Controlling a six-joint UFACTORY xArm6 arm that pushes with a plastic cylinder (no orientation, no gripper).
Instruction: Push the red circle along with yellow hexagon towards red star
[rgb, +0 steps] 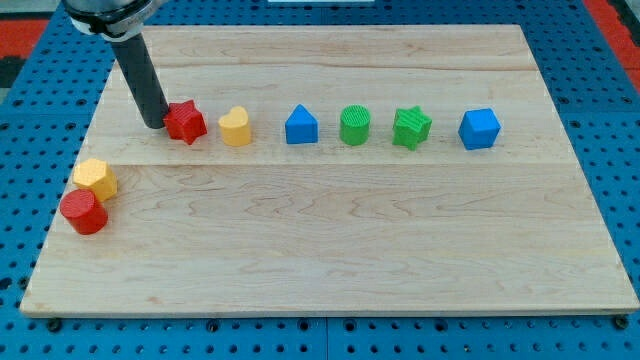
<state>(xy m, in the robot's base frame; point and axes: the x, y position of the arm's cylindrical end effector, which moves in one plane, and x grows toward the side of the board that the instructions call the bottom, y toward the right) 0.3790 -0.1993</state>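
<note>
The red circle (83, 211) sits near the board's left edge, touching the yellow hexagon (96, 178) just above and to its right. The red star (185, 122) lies further up and to the right, in a row of blocks. My tip (155, 125) rests on the board right against the red star's left side, well above and to the right of the circle and hexagon.
To the right of the red star stand in a row a yellow heart-shaped block (236, 127), a blue block with a pointed top (301, 126), a green cylinder (355, 126), a green star (411, 128) and a blue cube (479, 128). The wooden board (330, 250) ends near the circle.
</note>
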